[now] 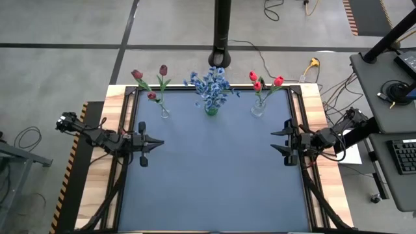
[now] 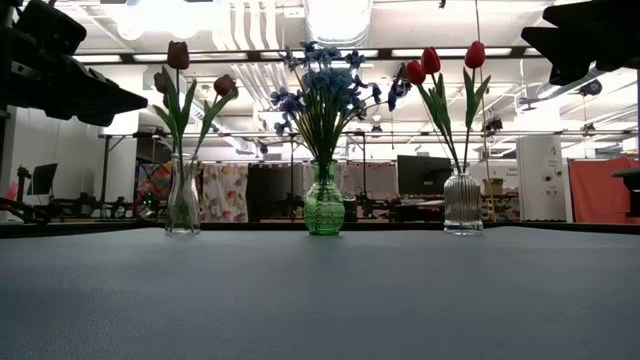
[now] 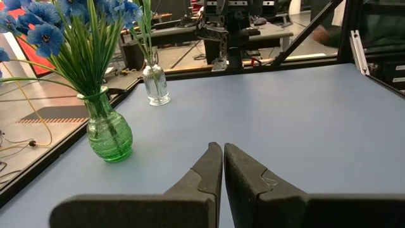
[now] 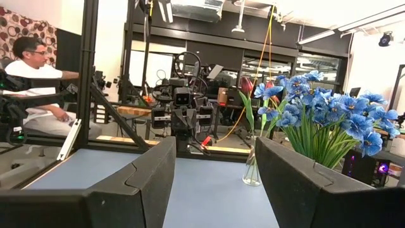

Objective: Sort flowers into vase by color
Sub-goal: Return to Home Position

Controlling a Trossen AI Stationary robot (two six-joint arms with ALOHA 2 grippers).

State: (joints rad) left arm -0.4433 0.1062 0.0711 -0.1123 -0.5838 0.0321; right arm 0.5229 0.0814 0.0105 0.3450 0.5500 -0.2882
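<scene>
Three vases stand in a row along the table's far edge. A clear vase (image 1: pixel 164 112) at the far left holds dark maroon tulips (image 2: pixel 178 55). A green glass vase (image 2: pixel 324 206) in the middle holds blue blossoms (image 1: pixel 210 84). A ribbed clear vase (image 2: pixel 463 203) at the far right holds red tulips (image 1: pixel 258 80). My left gripper (image 1: pixel 158 143) hovers shut at the table's left side, its fingertips (image 3: pixel 222 152) together. My right gripper (image 1: pixel 275 140) hovers open at the right side, nothing between its fingers.
The blue mat (image 1: pixel 214 175) spreads bare between the arms and toward the near edge. Black rails (image 1: pixel 123 162) frame it on the wooden table. A person (image 4: pixel 31 82) sits beyond the table's left side. A desk with a keyboard (image 1: pixel 404 156) stands to the right.
</scene>
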